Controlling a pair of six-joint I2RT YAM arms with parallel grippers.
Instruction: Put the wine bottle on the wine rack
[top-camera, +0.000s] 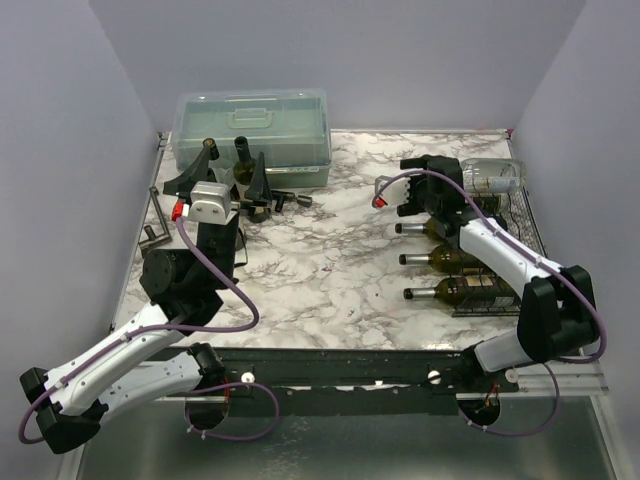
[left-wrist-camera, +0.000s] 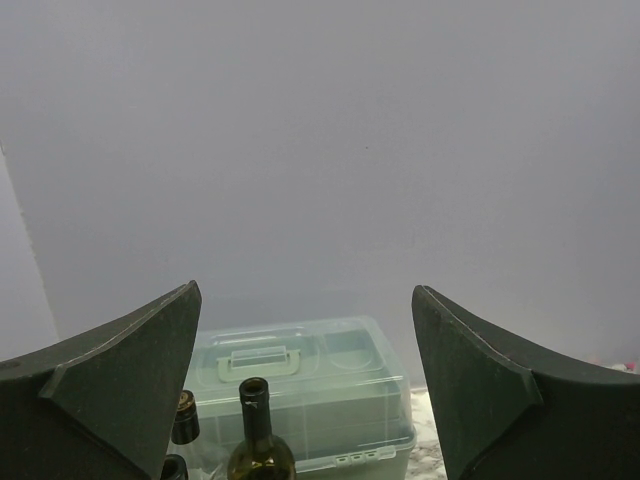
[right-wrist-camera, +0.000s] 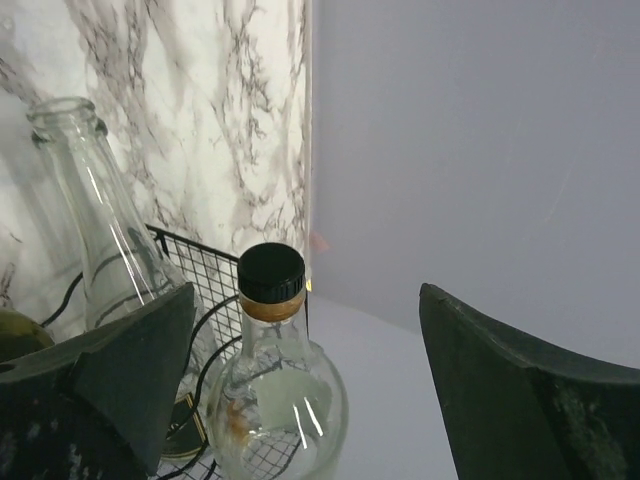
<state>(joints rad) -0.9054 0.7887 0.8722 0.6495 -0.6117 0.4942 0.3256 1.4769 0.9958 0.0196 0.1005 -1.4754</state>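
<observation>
A dark green wine bottle (top-camera: 243, 160) stands upright in front of the box, beyond and below the spread fingers of my left gripper (top-camera: 224, 168), which is open and empty. In the left wrist view the bottle's open neck (left-wrist-camera: 256, 430) shows low between the fingers (left-wrist-camera: 130, 370), untouched. The black wire wine rack (top-camera: 522, 228) stands at the right and holds several bottles lying down. My right gripper (top-camera: 412, 186) is open and empty by the rack's far end, next to a clear bottle (top-camera: 490, 177). In the right wrist view a clear black-capped bottle (right-wrist-camera: 275, 400) lies on the rack wire (right-wrist-camera: 195, 262).
A translucent grey-green box with a handle (top-camera: 252, 125) stands at the back left. A second capped bottle (left-wrist-camera: 184, 418) stands left of the green one. A metal bracket (top-camera: 155, 228) lies at the left edge and a small dark part (top-camera: 290, 199) near the box.
</observation>
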